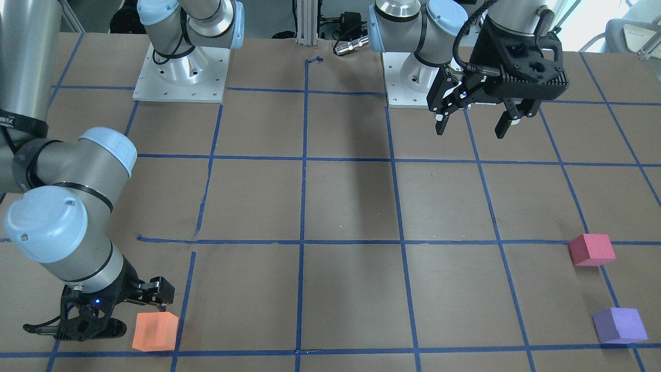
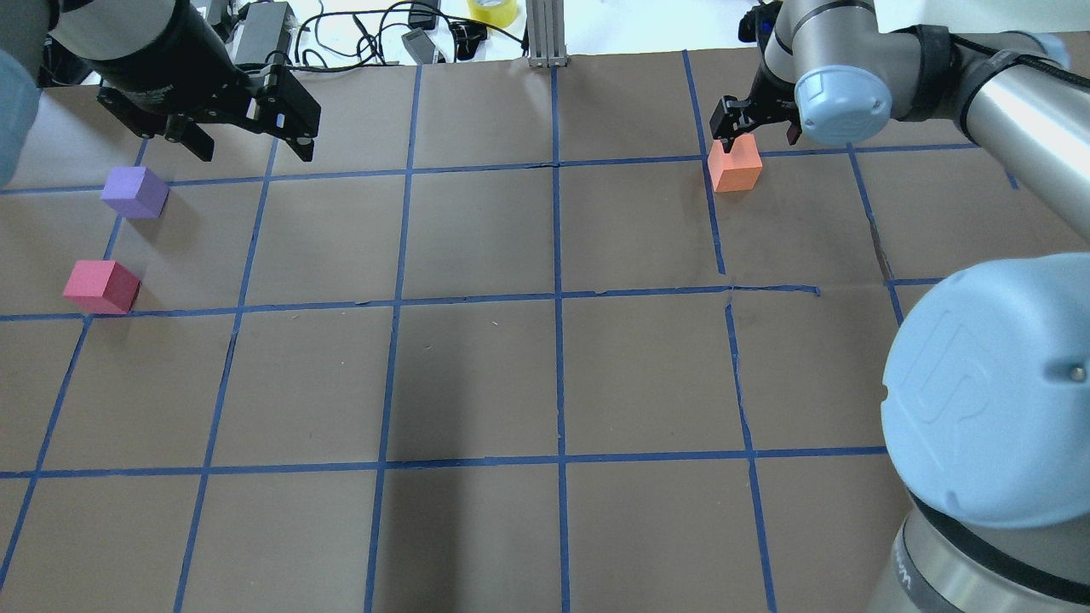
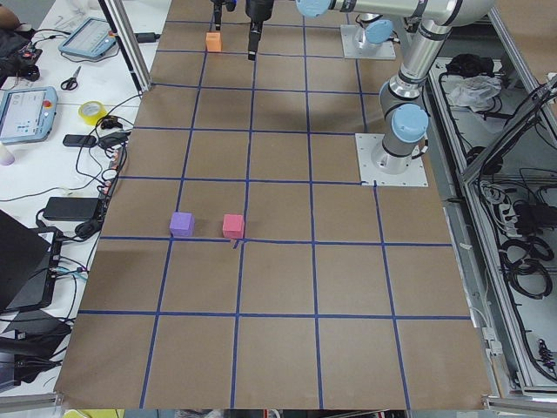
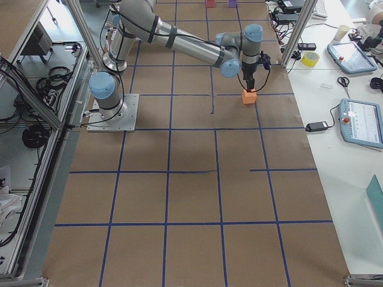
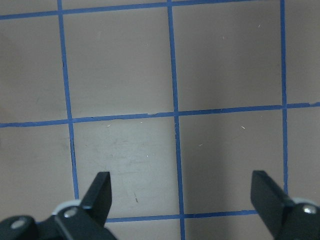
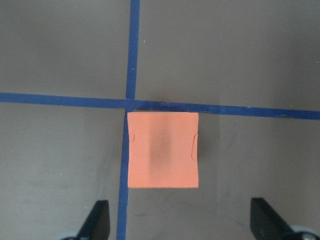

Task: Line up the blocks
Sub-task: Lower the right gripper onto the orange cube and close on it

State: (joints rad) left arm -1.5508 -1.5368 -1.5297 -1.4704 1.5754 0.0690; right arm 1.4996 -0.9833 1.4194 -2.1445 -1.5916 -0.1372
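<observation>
The three blocks are small matte cubes, foam-like, with slightly soft edges. On the left of the overhead view, the purple block [image 2: 134, 191] and the red-pink block [image 2: 101, 287] lie near each other but apart. The orange block [image 2: 734, 165] lies far to the right at a crossing of tape lines [image 2: 558, 358], and two of its sides show small dents. The table [image 2: 477, 383] is covered with brown, slightly wrinkled paper.

The left gripper [image 2: 251, 146] hangs above bare paper well away from the purple block, its fingers wide apart. The right arm is stretched far out. The right gripper [image 2: 756, 134] points down over the orange block, its fingers apart and not touching the block.
</observation>
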